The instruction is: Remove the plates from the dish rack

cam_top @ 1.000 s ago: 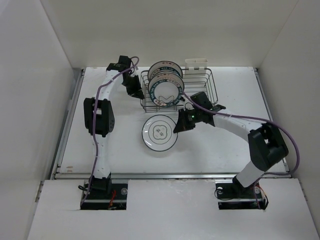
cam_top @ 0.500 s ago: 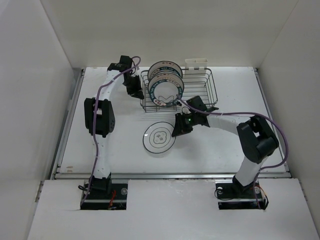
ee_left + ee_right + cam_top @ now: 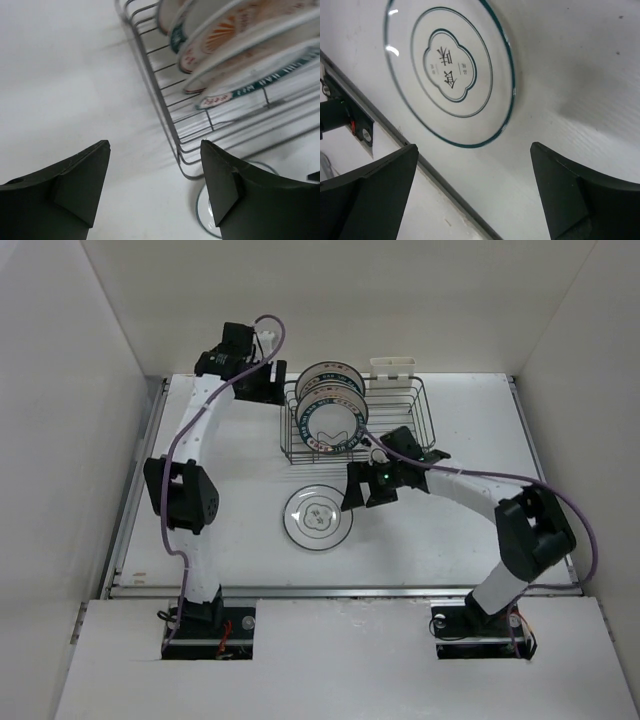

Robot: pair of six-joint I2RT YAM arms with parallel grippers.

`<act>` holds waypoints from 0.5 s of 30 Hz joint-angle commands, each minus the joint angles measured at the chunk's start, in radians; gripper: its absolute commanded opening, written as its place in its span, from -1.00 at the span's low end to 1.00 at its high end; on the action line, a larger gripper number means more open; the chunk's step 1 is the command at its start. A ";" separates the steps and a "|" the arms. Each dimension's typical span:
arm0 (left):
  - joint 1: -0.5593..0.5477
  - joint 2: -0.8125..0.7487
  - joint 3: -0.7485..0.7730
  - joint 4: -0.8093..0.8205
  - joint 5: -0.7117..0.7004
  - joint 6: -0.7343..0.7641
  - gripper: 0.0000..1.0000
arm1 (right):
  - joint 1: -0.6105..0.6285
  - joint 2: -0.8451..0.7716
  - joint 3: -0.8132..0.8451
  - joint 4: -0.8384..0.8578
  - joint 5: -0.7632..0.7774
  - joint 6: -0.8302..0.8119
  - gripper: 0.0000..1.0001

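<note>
Dish rack [image 3: 392, 430] is sitting at the far middle of the tabletop [image 3: 450, 540], with a white clip [image 3: 392, 368] on its back edge. The racked plates [image 3: 328, 405] are standing on edge, bunched in the rack's left half. In the left wrist view, orange sunburst and teal lettered rims are showing through the wires.

The line-drawing plate [image 3: 318, 519] is lying flat, face up, on the tabletop just in front of the rack and apart from it.

Left gripper [image 3: 264, 390] is hovering just outside the rack's left end. Its jaws are standing apart with nothing between them, only tabletop and the rack's corner showing in the gap.

Right gripper [image 3: 357, 490] is hanging low at the right edge of the line-drawing plate, between plate and rack front. Its jaws are spread wide and holding nothing. Its wrist view is looking down on the plate's rim and centre drawing.
</note>
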 commanded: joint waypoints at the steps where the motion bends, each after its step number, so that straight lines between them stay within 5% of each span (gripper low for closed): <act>1: -0.066 -0.085 0.043 0.030 0.068 0.238 0.40 | 0.002 -0.148 0.090 -0.116 0.071 -0.030 1.00; 9: -0.193 0.091 0.220 -0.072 0.163 0.371 0.01 | -0.131 -0.251 0.423 -0.323 0.380 -0.018 1.00; 15: -0.216 0.147 0.249 -0.010 0.033 0.362 0.21 | -0.347 -0.104 0.684 -0.409 0.530 0.028 1.00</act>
